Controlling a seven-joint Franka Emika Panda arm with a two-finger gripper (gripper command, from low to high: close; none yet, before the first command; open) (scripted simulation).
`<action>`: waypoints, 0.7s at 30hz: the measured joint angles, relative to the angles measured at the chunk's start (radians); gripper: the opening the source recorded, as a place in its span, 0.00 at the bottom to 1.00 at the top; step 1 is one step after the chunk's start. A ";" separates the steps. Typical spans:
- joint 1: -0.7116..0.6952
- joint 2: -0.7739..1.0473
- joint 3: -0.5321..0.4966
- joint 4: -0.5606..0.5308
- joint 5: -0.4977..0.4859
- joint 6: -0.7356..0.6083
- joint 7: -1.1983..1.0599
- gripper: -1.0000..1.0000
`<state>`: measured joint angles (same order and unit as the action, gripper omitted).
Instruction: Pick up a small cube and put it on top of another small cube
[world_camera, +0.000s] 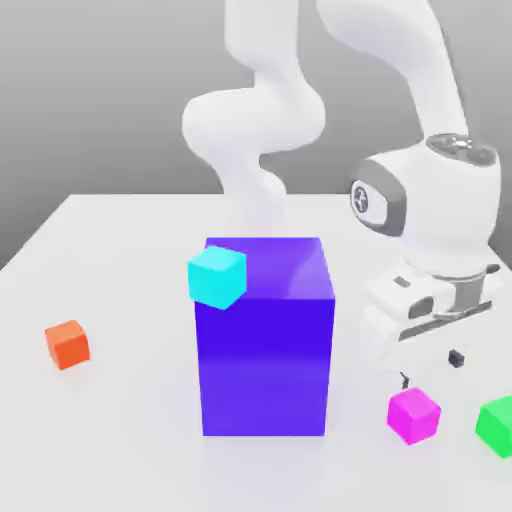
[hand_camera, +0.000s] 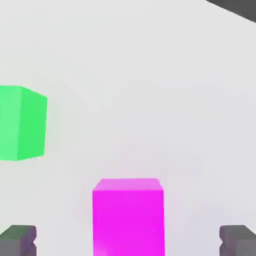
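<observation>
Gripper (world_camera: 431, 369): fingers spread wide, nothing grasped, at 4 o'clock in the exterior view. Then, left to right: orange cube (world_camera: 68, 344) at 8 o'clock; cyan cube (world_camera: 217, 277), near centre, at 9; blue-violet block (world_camera: 264, 365) at 6; magenta cube (world_camera: 414, 415), below gripper, and green cube (world_camera: 499, 425), both toward 4.

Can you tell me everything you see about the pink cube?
The pink cube is small, bright magenta and plain, with flat sides that look smooth and matte. It looks whole. It sits on the pale table, turned a bit so a corner faces the exterior view, between the big blue block and the green cube. The open gripper is above it, not gripping.
</observation>
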<state>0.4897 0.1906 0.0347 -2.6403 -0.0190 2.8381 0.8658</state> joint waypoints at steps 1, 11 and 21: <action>0.006 0.029 -0.006 0.005 -0.008 0.024 0.006 0.50; 0.016 0.170 -0.018 0.029 -0.021 0.135 0.018 0.00; 0.015 -0.031 0.004 0.012 0.004 -0.049 0.013 0.00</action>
<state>0.5050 0.1597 0.0384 -2.6286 -0.0150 2.7892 0.8783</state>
